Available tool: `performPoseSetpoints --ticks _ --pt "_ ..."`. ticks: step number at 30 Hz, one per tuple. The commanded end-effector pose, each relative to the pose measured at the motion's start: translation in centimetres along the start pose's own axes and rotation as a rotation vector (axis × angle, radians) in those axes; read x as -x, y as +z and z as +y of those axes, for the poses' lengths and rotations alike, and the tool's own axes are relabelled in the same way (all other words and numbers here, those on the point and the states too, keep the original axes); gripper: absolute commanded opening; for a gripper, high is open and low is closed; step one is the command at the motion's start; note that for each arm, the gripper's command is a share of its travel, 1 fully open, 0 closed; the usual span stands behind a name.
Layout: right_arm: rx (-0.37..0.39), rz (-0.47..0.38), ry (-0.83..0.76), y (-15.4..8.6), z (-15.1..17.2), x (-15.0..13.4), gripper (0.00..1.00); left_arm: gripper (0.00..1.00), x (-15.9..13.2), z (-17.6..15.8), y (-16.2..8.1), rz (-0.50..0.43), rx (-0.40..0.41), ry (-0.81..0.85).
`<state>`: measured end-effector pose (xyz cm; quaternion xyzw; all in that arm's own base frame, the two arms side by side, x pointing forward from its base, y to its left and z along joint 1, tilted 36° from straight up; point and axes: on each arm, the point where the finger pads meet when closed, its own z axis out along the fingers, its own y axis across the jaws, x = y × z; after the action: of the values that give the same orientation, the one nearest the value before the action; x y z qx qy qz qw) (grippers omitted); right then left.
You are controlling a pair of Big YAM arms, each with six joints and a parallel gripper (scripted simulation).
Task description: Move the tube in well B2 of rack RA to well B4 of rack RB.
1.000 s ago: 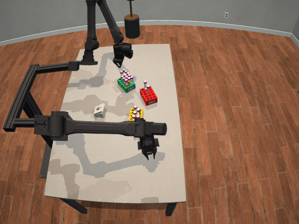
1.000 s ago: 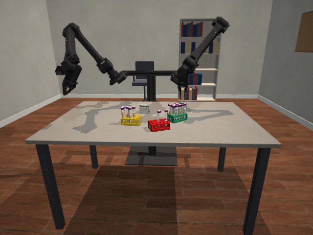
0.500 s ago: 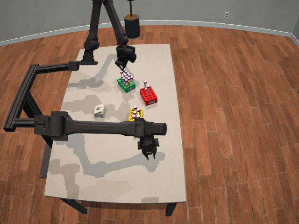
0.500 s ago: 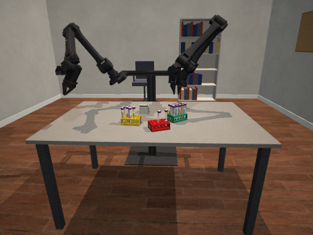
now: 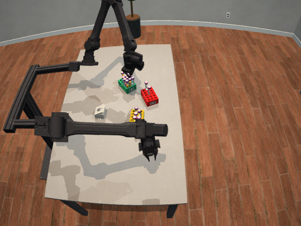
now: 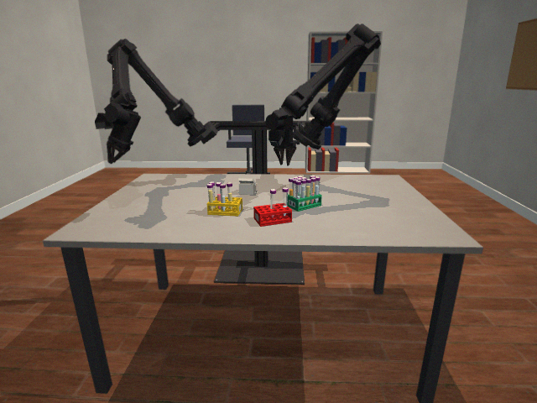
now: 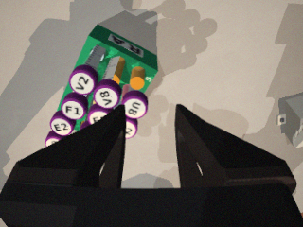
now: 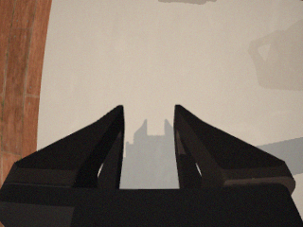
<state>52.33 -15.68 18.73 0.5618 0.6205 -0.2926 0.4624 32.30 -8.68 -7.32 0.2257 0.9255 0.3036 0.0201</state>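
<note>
Tube rack RA (image 5: 131, 91) (image 6: 304, 206) (image 7: 124, 45) (green) on pale table (image 5: 116, 189) (image 6: 260, 236) (image 7: 237, 61) (image 8: 142, 57); wood-plank floor (image 5: 231, 146) (image 6: 346, 347) (image 8: 19, 71), grey walls (image 5: 184, 11) (image 6: 195, 86).

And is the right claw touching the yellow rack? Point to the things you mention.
Apart. The exterior view shows the right claw (image 5: 152, 160) (image 6: 112, 162) (image 8: 149, 114) hanging in the air well off to one side of the yellow rack (image 5: 132, 116) (image 6: 224, 212), with a wide gap between them.
</note>
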Motion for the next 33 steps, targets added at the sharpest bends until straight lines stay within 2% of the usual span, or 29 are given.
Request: performPoseSetpoints --ticks 1,6,14,15,23,25,33 --pt "0.015 -0.006 0.024 -0.5 0.9 0.9 0.30 0.30 2.7 -1.9 -0.3 -0.003 0.003 -0.015" --pt "0.015 -0.006 0.024 -0.5 0.9 0.9 0.30 0.30 5.5 -3.9 -0.3 -0.004 0.002 -0.015" --pt "0.015 -0.006 0.024 -0.5 0.9 0.9 0.30 0.30 7.8 -5.5 -0.3 -0.005 0.003 -0.015" --pt "0.015 -0.006 0.024 -0.5 0.9 0.9 0.30 0.30 8.1 -4.0 0.6 0.015 0.002 -0.043" --pt "0.015 -0.006 0.024 -0.5 0.9 0.9 0.30 0.30 11.4 -0.4 0.8 0.014 0.004 -0.022" --pt "0.015 -0.006 0.024 -0.5 0.9 0.9 0.30 0.30 11.4 -0.4 0.8 0.014 0.004 -0.022" --pt "0.015 -0.006 0.024 -0.5 0.9 0.9 0.30 0.30 14.3 2.5 1.0 0.014 0.005 -0.023"
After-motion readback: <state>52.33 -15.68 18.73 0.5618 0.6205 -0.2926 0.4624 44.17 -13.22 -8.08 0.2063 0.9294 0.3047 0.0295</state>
